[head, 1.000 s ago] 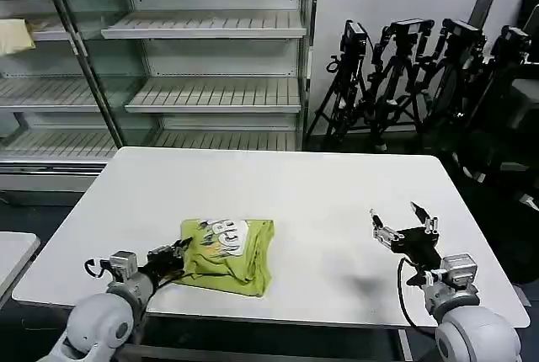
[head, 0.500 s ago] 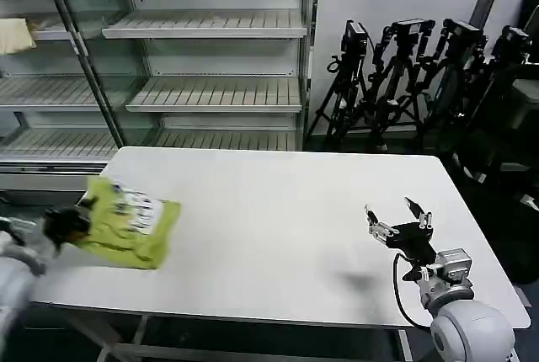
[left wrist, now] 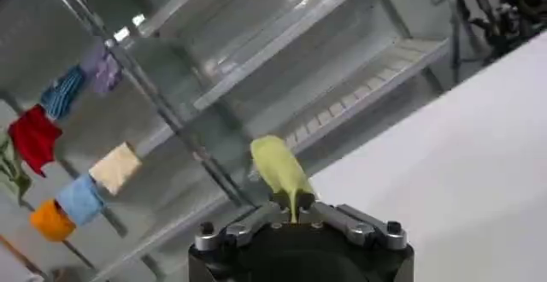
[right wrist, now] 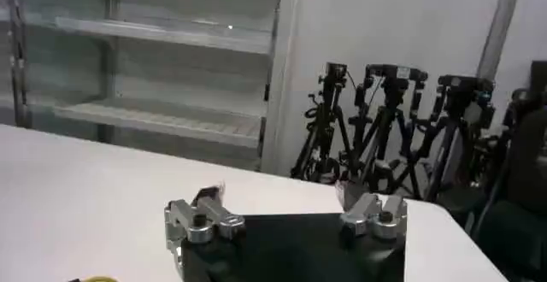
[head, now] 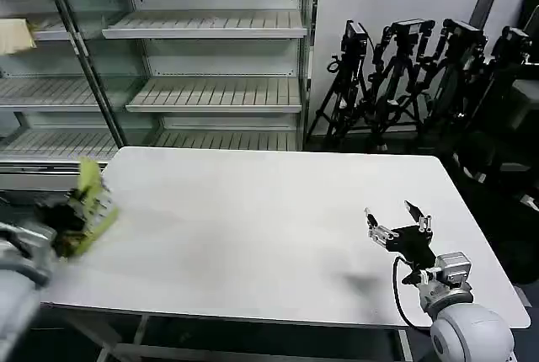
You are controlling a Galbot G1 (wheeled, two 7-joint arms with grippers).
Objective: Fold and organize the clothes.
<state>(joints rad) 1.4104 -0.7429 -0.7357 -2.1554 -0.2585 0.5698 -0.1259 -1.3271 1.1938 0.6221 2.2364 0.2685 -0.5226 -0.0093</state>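
While our left gripper (head: 61, 217) carries the clenched T-shirt (head: 91, 202) past the desk (head: 253, 227) at 9 o'clock, our right gripper (head: 397, 223) waits released; next, shelve it

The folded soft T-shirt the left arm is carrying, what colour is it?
Lime yellow-green T-shirt, with a white print; clearest in the head view.

Lime yellow-green T-shirt (head: 87, 204) with white printed graphic noted at the white table (head: 269, 236) edge. Folded cloths seen in the left wrist view: red (left wrist: 34, 135), blue striped (left wrist: 61, 94), lilac (left wrist: 101, 67), cream (left wrist: 114, 167), light blue (left wrist: 79, 199), orange (left wrist: 49, 221). Black tripods (head: 404, 76) recorded.
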